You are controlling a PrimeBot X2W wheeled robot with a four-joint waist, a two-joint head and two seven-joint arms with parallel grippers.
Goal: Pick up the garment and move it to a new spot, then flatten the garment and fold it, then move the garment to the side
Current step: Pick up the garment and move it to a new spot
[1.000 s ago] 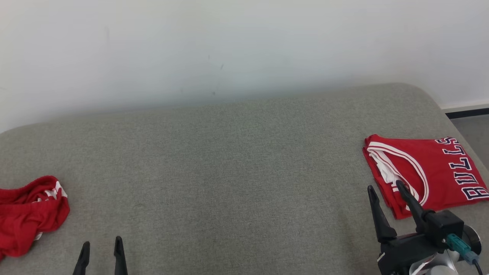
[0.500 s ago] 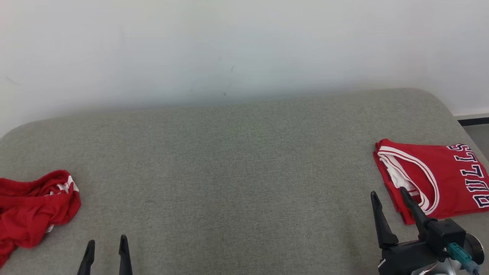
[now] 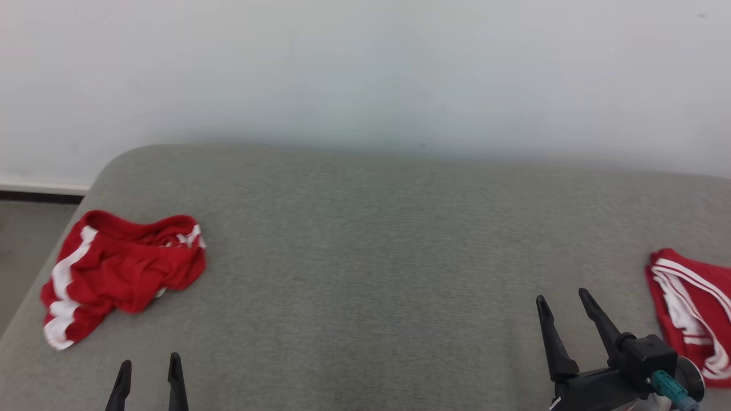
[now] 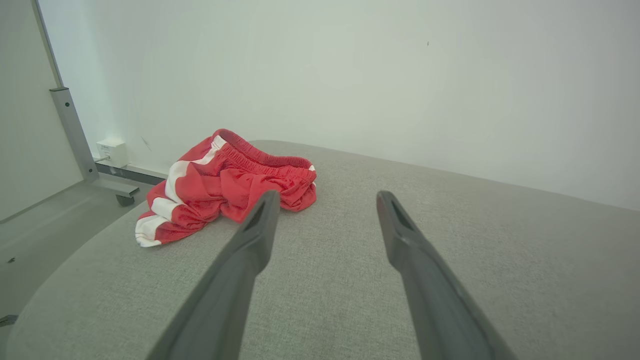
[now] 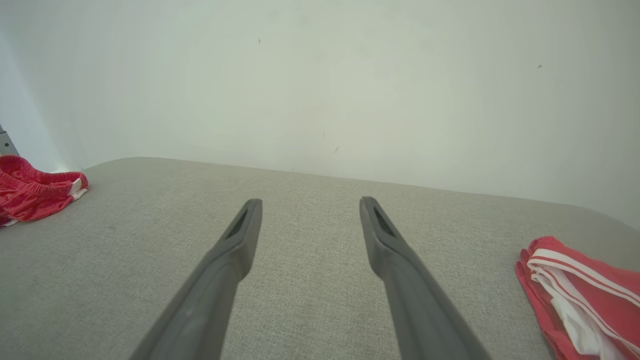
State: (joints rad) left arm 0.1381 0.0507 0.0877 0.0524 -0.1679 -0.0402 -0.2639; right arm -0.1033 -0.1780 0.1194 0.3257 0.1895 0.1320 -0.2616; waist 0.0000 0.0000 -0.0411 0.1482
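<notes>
A crumpled red garment [image 3: 123,274] with white side stripes, a pair of shorts, lies near the left end of the grey cushioned surface [image 3: 365,257]. My left gripper [image 3: 149,359] stands open at the bottom left, short of it and a little to its right. In the left wrist view the shorts [image 4: 225,185] lie just beyond the left fingertip of the open left gripper [image 4: 327,195]. My right gripper [image 3: 561,295] is open over bare cushion. The right wrist view has the right gripper [image 5: 310,201] open, with the shorts [image 5: 30,192] far left.
A folded red jersey [image 3: 694,311] with white trim lies at the right edge, also seen as the jersey [image 5: 585,295] in the right wrist view. The cushion's rounded left end drops to the floor [image 3: 28,228]. A metal frame leg [image 4: 70,130] and a wall socket [image 4: 112,150] stand beyond it.
The head camera has swung left: the shorts are now fully in the picture and the jersey has slid to the right edge. The right fingers no longer overlap the jersey. Both grippers stay open.
</notes>
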